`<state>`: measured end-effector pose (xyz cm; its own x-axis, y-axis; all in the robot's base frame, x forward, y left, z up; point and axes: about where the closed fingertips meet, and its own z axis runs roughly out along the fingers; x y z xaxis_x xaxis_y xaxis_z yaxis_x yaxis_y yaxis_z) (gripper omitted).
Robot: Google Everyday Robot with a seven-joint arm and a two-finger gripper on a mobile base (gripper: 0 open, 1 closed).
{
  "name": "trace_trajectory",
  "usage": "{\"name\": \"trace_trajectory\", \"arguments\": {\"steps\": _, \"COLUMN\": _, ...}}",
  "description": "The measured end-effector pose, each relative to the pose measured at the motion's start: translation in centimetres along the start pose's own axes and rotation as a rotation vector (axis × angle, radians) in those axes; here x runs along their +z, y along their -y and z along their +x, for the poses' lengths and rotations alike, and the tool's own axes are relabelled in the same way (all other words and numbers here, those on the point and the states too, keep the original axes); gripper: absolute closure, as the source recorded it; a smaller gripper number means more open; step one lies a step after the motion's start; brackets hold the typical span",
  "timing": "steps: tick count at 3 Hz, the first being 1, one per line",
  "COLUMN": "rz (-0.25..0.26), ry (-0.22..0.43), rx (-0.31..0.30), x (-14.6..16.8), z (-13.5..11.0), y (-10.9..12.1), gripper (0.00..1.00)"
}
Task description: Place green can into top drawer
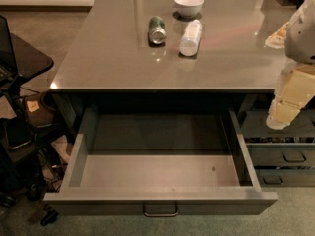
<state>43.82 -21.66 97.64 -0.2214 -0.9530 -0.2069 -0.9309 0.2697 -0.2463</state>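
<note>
The grey tabletop fills the upper part of the camera view. Below its near edge the top drawer stands pulled fully out, its floor bare and its thin pull handle facing the viewer.

At the right edge hangs the robot's pale arm. Its hand sits over the tabletop's right front corner, well above the surface. It carries nothing. It is set wide.

The white bottle lies on its side toward the back of the tabletop, with a white bowl standing behind it.

The green can lies on its side just beside the bottle, on the bottle's far side from the hand, not touching it. It is well apart from the hand: farther back and to the left in the view. Its long axis runs roughly front to back, with one silver end turned toward the drawer. The body is dark green with pale markings and looks undented.

Judging from this, the reach must go left and back and pass the bottle, and jaws closing across the can's round sides would suit that axis.
</note>
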Motion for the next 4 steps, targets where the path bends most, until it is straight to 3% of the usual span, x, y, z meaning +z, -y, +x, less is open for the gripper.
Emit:
{"name": "trace_trajectory", "arguments": {"steps": 1, "rz": 0.000, "ry": 0.000, "rx": 0.000, "x": 0.0, "z": 0.0, "y": 0.0, "gripper": 0.00}}
{"name": "trace_trajectory", "arguments": {"steps": 2, "rz": 0.013, "ry": 0.007, "rx": -0.022, "x": 0.3, "z": -1.6, "y": 1.4, "gripper": 0.00}}
{"name": "trace_trajectory", "arguments": {"steps": 4, "rz": 0.004, "ry": 0.104, "rx": -0.123, "x": 2.2, "z": -10.9, "y": 7.5, "gripper": 0.00}}
